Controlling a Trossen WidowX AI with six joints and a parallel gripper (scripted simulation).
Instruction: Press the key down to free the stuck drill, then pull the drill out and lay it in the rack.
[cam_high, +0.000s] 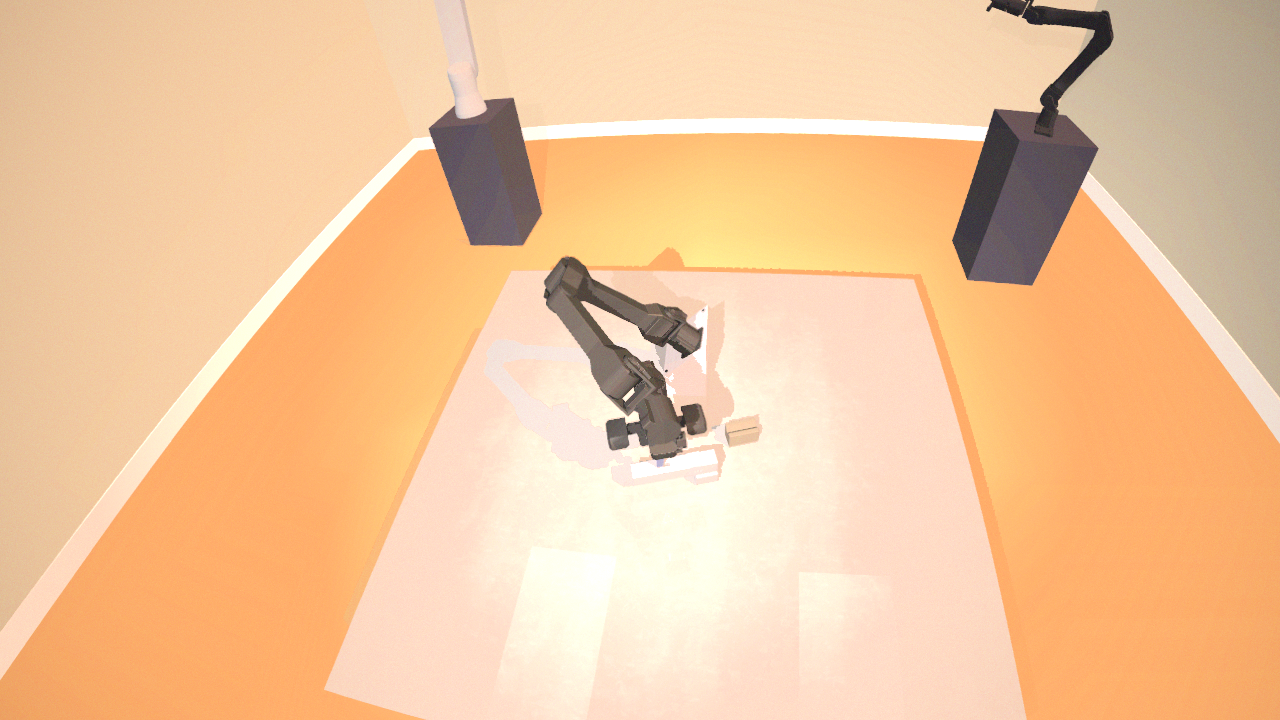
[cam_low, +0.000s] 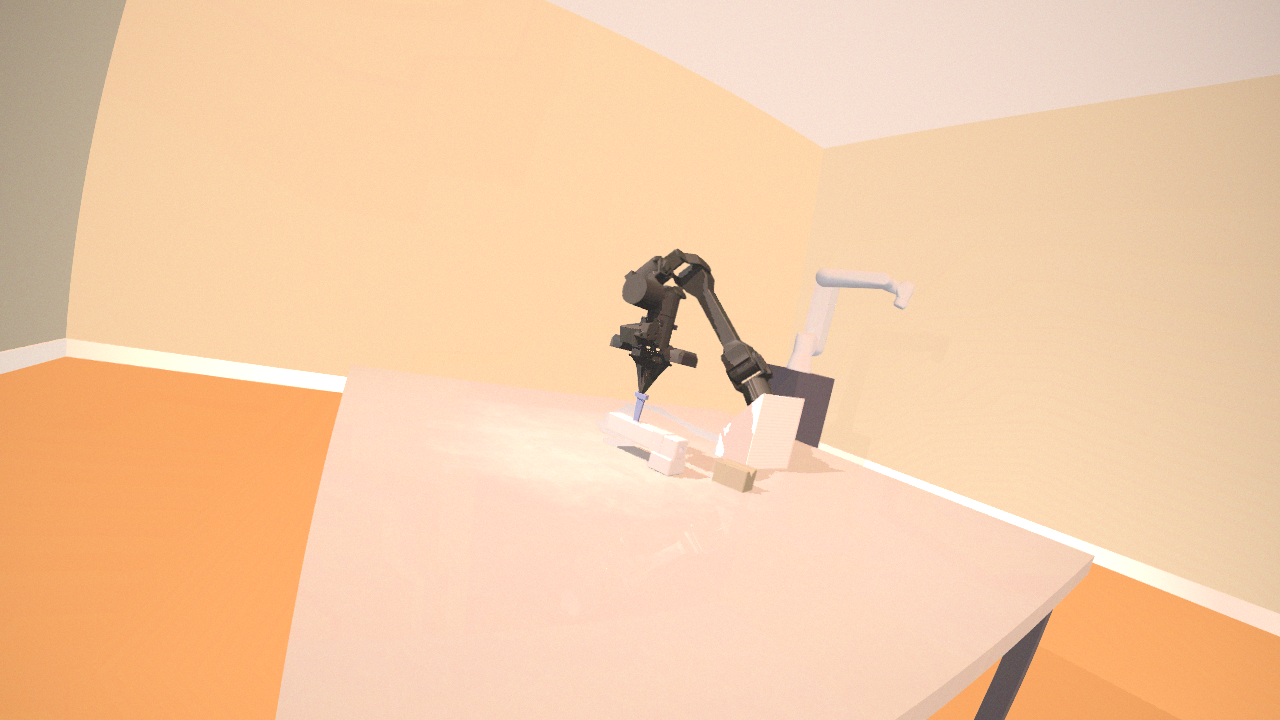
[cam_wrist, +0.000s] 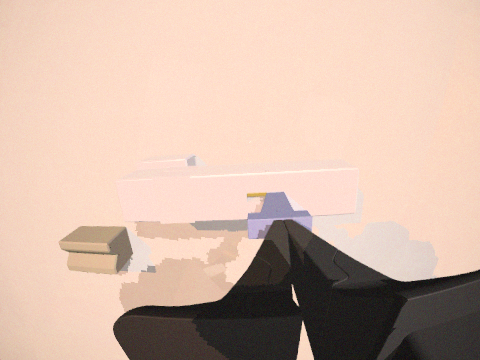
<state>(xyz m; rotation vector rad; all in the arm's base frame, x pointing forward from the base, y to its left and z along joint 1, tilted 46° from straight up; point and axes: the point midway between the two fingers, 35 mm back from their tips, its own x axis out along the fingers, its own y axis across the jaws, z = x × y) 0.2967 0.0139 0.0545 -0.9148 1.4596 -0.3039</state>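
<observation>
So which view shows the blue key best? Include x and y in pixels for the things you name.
Wrist: the blue key (cam_high: 660, 462) (cam_low: 640, 406) (cam_wrist: 280, 225) is largest there, wide top and narrower stem both visible, though the gripper (cam_low: 641, 391) (cam_wrist: 282, 228) overlaps its top. Exterior shows it small, upright in the white block (cam_low: 640, 431) (cam_wrist: 225, 195); top shows just a sliver.

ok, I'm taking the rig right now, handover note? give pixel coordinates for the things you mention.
End effector (cam_high: 662, 454) (cam_low: 641, 392) (cam_wrist: 282, 228): shut, holding nothing, tips at the head of the purple flared key-like piece (cam_high: 660, 462) (cam_low: 639, 410).
Purple piece: upright in the long white blocky bar (cam_high: 693, 462) (cam_low: 657, 437) (cam_wrist: 175, 197); which is key and which drill, can't tell.
Tan notched block (cam_high: 742, 434) (cam_low: 733, 475) (cam_wrist: 92, 245), probably the rack: beside the bar, nothing in it.
Done: tips at the piece; release unconfirmed.
Left: confirm press, pull drill, rack it.
</observation>
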